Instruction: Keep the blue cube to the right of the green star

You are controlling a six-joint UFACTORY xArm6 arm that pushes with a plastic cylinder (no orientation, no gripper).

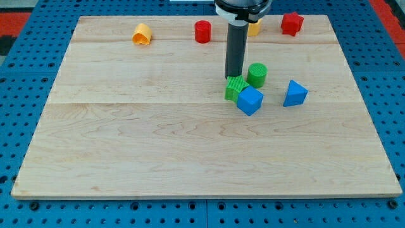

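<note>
Camera view shows a pale wooden worktop (158,145) lying on a blue perforated base (25,215). No claw exists on this arm, so no released or clenched state can be told; the arm ends in a dark rod, and my tip (234,77) stands at the upper edge of the green star (235,88), touching it or just shy of it. The star sits right of the board's middle. The blue cube (250,100) lies against the star's lower right side, touching it, so it is to the view's right of the star and slightly lower. A green cylinder (257,75) stands just beside the star, up and to the right, close to the rod. A blue triangular block (294,93) rests further to the view's right, apart from the cube.

Along the view's top edge of the board sit a yellow-orange block (142,33) lying tilted at the left, a red cylinder (202,31) near the middle, a yellow block (255,27) partly hidden behind the rod's mount, its shape unclear, and a red star (292,23) at the right.
</note>
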